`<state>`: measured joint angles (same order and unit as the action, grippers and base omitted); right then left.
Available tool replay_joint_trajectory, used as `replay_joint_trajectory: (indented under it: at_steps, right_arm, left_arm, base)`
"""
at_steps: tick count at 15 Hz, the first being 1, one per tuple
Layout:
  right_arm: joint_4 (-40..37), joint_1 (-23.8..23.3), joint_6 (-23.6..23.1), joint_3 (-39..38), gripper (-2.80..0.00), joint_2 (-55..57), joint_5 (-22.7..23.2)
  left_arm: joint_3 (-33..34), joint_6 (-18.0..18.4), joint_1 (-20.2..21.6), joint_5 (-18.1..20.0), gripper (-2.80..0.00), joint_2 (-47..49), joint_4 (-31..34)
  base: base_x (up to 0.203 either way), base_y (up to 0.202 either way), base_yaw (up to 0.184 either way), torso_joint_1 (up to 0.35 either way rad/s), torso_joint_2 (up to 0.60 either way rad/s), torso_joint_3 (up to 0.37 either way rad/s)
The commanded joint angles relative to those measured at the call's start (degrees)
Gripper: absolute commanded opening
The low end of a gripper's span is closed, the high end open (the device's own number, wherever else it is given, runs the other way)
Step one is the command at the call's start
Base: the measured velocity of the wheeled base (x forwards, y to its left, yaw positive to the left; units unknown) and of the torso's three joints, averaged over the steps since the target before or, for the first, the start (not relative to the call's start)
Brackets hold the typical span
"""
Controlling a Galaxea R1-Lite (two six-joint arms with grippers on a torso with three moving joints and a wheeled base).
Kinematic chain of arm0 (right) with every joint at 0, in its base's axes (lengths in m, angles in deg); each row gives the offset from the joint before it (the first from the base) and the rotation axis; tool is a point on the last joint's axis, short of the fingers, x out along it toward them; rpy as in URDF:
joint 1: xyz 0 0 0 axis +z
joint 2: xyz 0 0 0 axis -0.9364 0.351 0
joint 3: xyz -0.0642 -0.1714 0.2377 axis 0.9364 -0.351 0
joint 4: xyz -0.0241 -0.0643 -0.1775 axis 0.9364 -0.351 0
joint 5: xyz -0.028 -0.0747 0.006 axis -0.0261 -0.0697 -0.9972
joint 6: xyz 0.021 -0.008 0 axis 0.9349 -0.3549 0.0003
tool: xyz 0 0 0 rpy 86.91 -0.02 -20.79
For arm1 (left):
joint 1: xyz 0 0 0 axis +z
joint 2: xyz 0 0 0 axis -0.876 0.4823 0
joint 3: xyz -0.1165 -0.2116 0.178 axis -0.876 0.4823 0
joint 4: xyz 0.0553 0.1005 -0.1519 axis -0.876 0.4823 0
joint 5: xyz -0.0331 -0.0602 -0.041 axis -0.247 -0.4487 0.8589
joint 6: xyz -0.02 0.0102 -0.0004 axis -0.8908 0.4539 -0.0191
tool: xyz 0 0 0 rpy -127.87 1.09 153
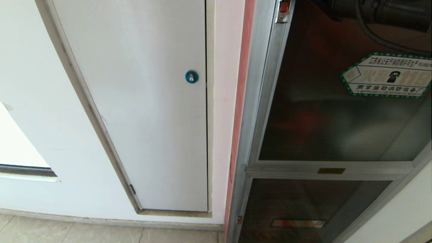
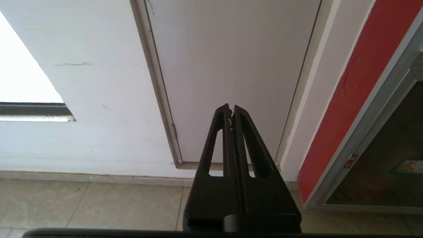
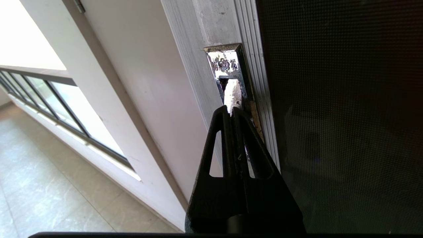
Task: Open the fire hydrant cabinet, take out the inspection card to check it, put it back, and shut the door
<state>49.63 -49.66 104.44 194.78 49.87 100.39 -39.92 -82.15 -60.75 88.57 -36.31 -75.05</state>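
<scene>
Walls fill most of what I see: a white wall (image 1: 40, 111) with a plain white panel (image 1: 148, 111) set in it, and a small blue round lock (image 1: 191, 76) on that panel. Pale floor tiles (image 1: 67, 233) run along the bottom.

On my right stands the fire hydrant cabinet (image 1: 251, 111), with its silver frame and a red strip down its side. Its door (image 1: 324, 118) is dark glass and looks shut, flat in the frame. A white sticker with a green edge (image 1: 388, 76) sits high on the glass. A smaller glass panel (image 1: 303, 209) is below it, with a little brass plate (image 1: 331, 170) on the bar between them.

My right tool (image 3: 232, 110) has its two fingers pressed together and holds nothing. Its tips are right at the shiny metal latch (image 3: 228, 76) on the edge of the door.

My left tool (image 2: 230, 109) is closed too, with nothing in it. It points at the white panel, low near the floor, well away from the cabinet.

I cannot see the inspection card.
</scene>
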Motion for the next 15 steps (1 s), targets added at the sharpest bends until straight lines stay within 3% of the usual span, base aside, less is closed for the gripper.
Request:
replay_joint_trajectory:
  at_steps: [1, 15]
  right_arm:
    - [-0.13, -0.01, 0.10, 0.00, -2.80, 0.47, 0.18]
    - [-0.39, 0.34, 0.02, 0.00, -2.80, 1.26, 0.00]
  left_arm:
    - [0.79, 0.02, 0.02, 0.00, -2.80, 0.01, -0.03]
    - [0.79, 0.02, 0.02, 0.00, -2.80, 0.01, -0.03]
  base:
    - [0.000, 0.000, 0.000, 0.000, 0.00, 0.000]
    - [0.000, 0.000, 0.000, 0.000, 0.00, 0.000]
